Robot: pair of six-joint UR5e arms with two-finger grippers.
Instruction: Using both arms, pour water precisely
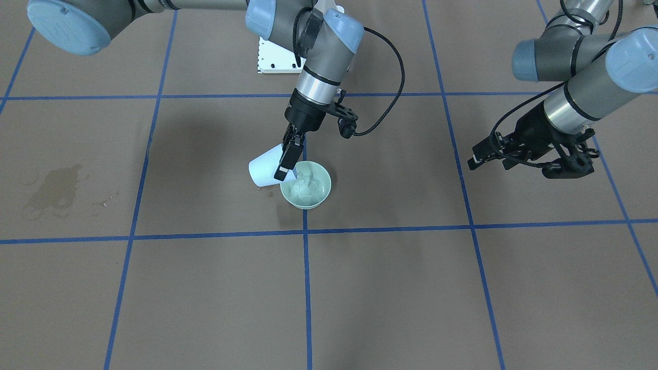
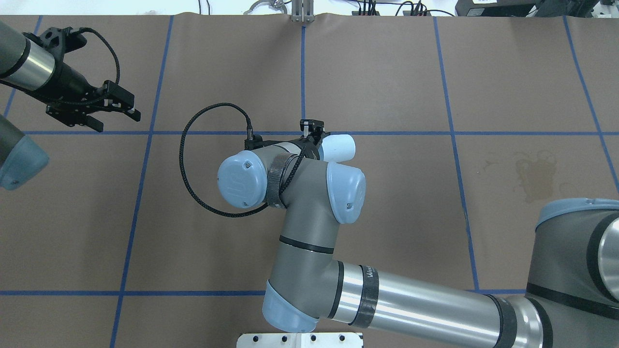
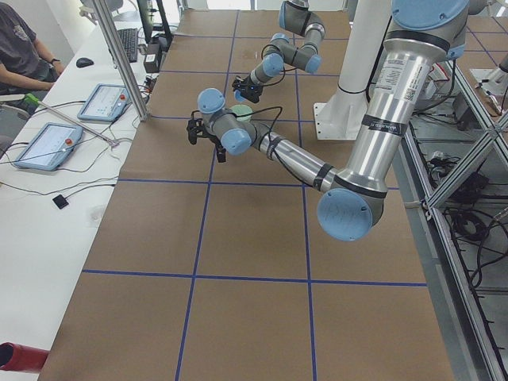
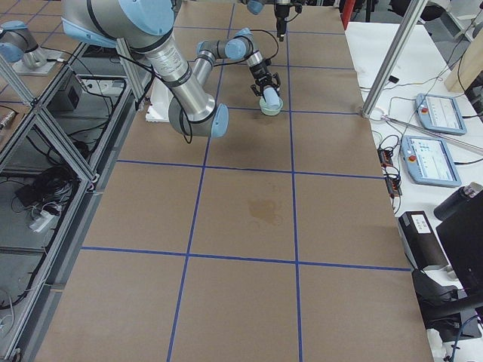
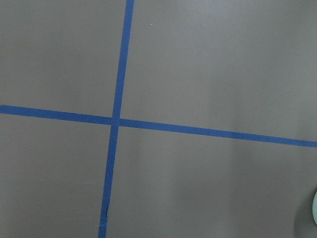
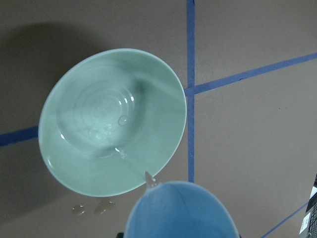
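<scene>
Brown table (image 1: 385,288): right hand (image 1: 283,168) clamps tilted blue cup (image 1: 262,169), water (image 6: 106,131) trickling into green bowl (image 6: 166,106) (left hand (image 2: 118,118) spread, empty).

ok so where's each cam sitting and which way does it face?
Front-facing: across the table, steeply down; right end effector tips cup over bowl, left end effector open.
Overhead: behind, looking forward-down; right arm hides bowl.
Exterior left: table's end; left arm near, operator top-left.
Exterior right: opposite end; right arm near, stain mid-table.
Left wrist: down at table and tape; no arm.
Right wrist: down into bowl; water, cup mouth; no arm.
Shared: front-facing and right wrist both show the pour.
</scene>
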